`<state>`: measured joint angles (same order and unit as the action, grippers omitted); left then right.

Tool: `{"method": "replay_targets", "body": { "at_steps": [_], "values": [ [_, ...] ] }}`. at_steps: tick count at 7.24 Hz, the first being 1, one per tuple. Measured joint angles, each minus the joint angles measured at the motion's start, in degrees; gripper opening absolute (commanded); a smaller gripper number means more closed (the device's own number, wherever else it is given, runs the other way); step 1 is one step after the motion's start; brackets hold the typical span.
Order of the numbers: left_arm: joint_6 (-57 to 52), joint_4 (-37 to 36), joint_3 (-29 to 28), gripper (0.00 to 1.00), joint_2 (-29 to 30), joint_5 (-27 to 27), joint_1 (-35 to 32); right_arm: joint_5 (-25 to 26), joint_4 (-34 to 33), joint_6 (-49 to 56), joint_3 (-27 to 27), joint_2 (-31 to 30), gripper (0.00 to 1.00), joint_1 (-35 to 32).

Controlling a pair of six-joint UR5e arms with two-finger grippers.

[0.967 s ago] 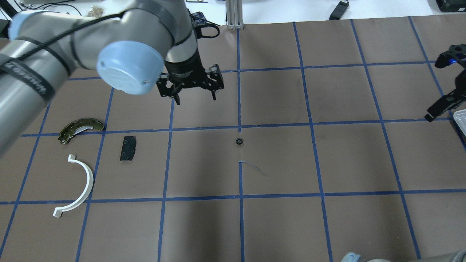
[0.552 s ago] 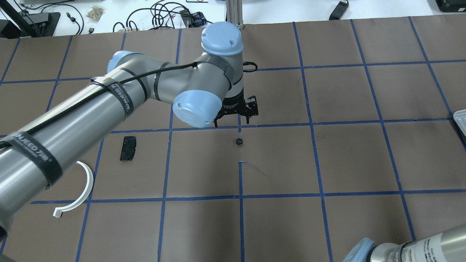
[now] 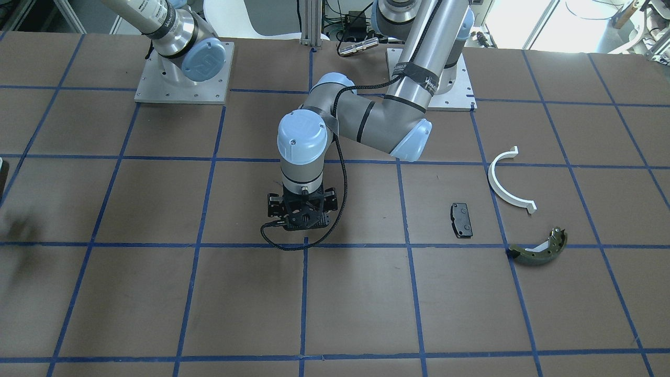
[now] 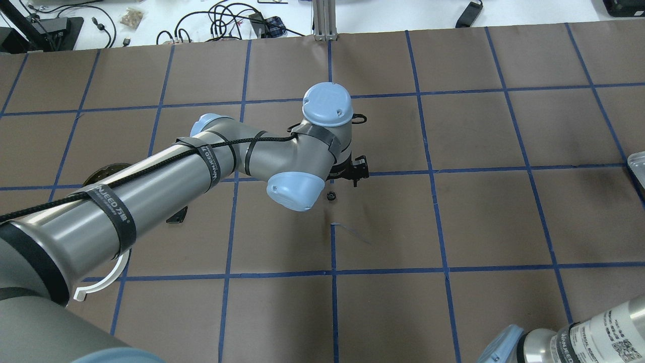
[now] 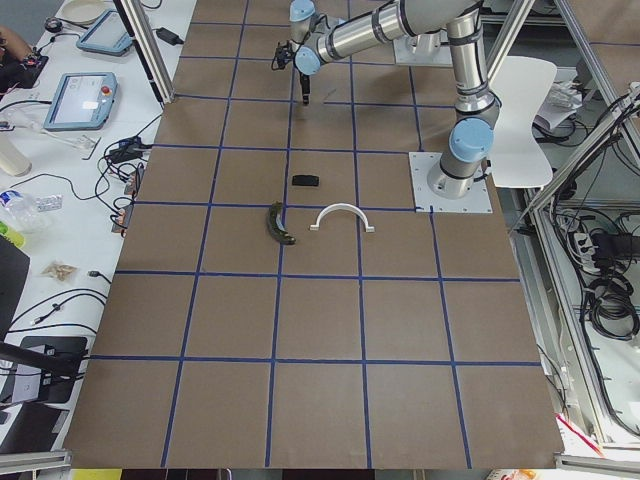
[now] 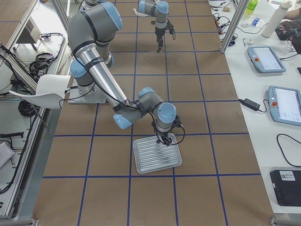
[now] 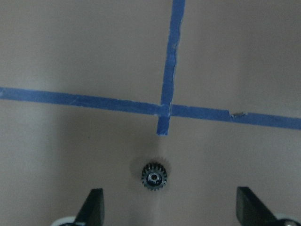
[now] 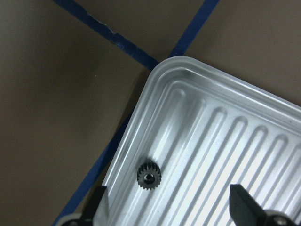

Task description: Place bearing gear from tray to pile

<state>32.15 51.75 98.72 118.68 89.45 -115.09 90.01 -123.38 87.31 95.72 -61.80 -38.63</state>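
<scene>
In the front-facing view the left tool hangs low over the counter at a blue tape crossing and hides whatever lies under it. The pile sits well apart on that arm's side: black pad, white half-ring, olive brake shoe. From overhead, a second ago this tool stood up and well to the left of the bearing gear. It has since swung across and sunk until its one visible finger is just beside the gear, which lies alone mid-counter. The right tool, then at the right edge near the tray, has left that view. The left side view shows the left tool reaching past the pile, its opening unreadable there. The right side view has the right tool just over the ribbed metal tray. The left wrist camera shows the gear flat on the counter below the tape cross, between wide-spread fingertips that hold nothing. The right wrist camera shows a second gear in the tray's corner, that tool's fingers likewise wide and empty. The approach is not finished yet; closing on the counter gear and carrying it to the pile remain.
</scene>
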Motion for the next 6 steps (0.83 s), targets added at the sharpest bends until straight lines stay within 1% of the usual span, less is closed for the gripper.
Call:
{"method": "replay_targets", "body": {
  "at_steps": [1, 2, 4, 5, 6],
  "values": [
    [-0.1, -1.3, 0.5, 1.0, 0.5, 0.3, -0.2, -0.3, -0.6, 0.4, 0.0, 1.2, 0.78, 0.0],
    [-0.1, -1.8, 0.7, 0.97, 0.8, 0.6, -0.3, -0.3, -0.9, 0.4, 0.0, 2.1, 0.78, 0.0],
    [0.0, -1.9, 1.0, 0.83, 1.1, 0.8, -0.3, 0.1, -0.9, 0.0, 0.1, 2.7, 0.71, 0.0],
    [-0.1, -1.9, 1.0, 0.77, 1.4, 0.8, -0.2, 0.2, -0.9, -0.3, 0.1, 2.7, 0.6, 0.0],
    [-0.2, -1.9, 1.1, 0.57, 1.6, 0.8, -0.2, 0.2, -0.9, -0.6, 0.2, 2.7, 0.59, 0.0]
  ]
}}
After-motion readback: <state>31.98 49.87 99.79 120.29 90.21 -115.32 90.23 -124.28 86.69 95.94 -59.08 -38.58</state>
